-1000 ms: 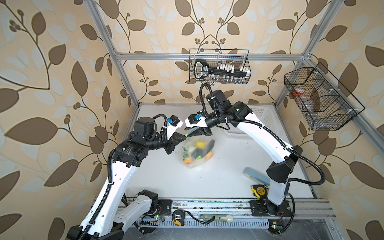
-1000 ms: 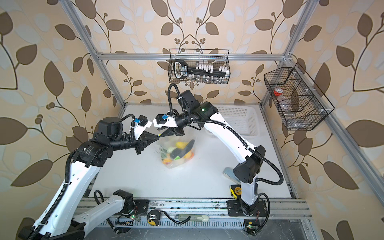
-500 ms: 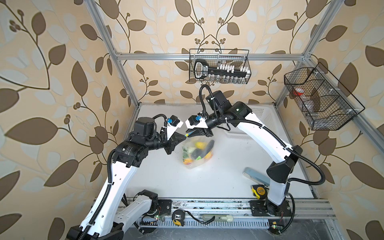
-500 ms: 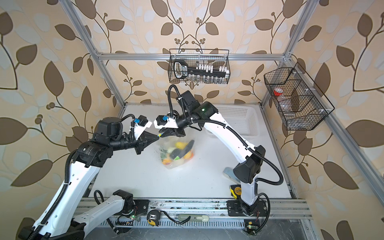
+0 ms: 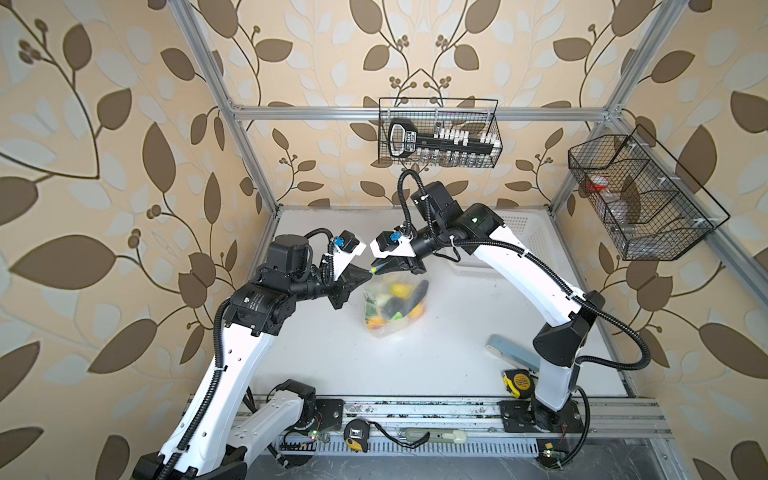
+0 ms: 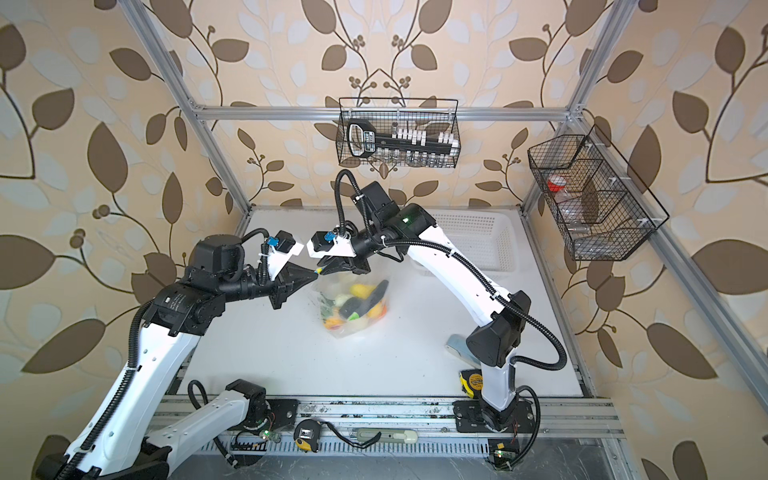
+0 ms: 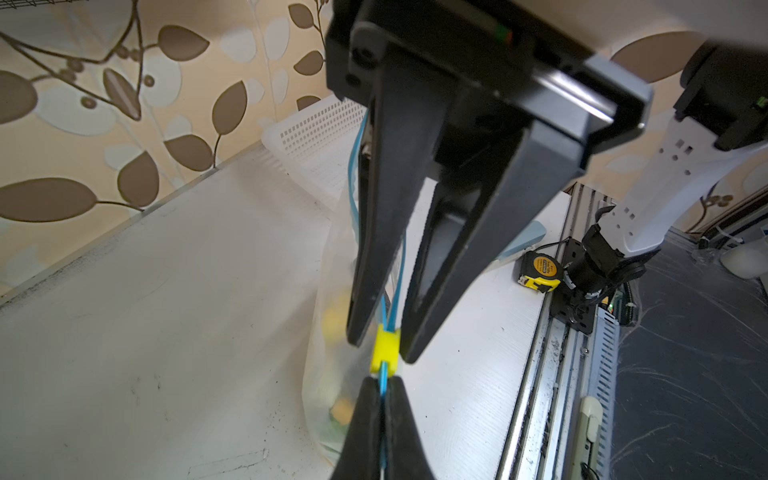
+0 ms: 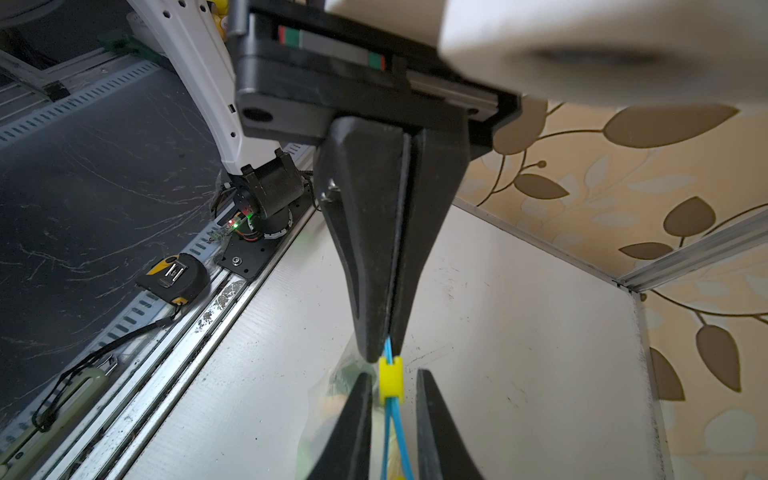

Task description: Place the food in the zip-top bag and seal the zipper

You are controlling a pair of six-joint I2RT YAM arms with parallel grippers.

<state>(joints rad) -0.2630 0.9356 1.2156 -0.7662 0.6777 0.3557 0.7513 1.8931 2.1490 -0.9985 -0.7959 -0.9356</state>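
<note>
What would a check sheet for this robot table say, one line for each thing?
Surface: white table, a few dark specks.
Job's things: bag held up by its zipper, food inside; mouth open past the yellow slider.
Clutter: tape measure, blue-grey case and white basket on the table; second tape measure on the front rail.
Hands: left hand shut on the zipper; right hand open, straddling the slider.
Cables: black hoses along both arms, away from the bag.
Surroundings: leaf wallpaper, metal frame, wire baskets on two walls.
</note>
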